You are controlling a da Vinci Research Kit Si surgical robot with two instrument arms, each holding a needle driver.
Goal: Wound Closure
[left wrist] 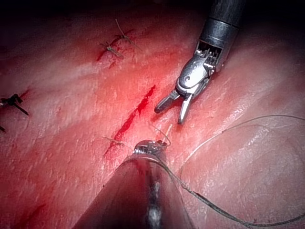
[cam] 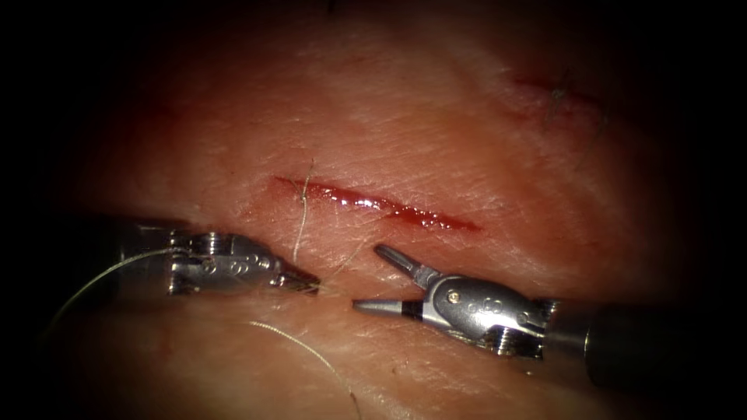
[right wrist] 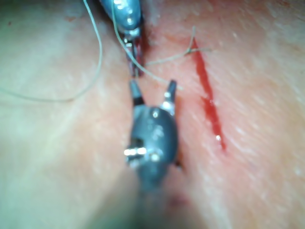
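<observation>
I log my left claw [cam: 299, 281] closed on the thread [cam: 302, 214] just below the cut [cam: 373, 204] in the tissue [cam: 436, 132], my right claw [cam: 372, 278] open and empty beside it.

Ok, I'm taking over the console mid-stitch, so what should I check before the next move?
1. Left pincer shut on the thread: ok.
2. Right pincer open, holding nothing: ok.
3. Thread passes into the tissue at the left end of the cut: ok.
4. Needle located: cannot tell.
5. Pincers apart, not touching each other: ok.
6. Cut closed along its length: not ok, it gapes to the right of the thread.
</observation>
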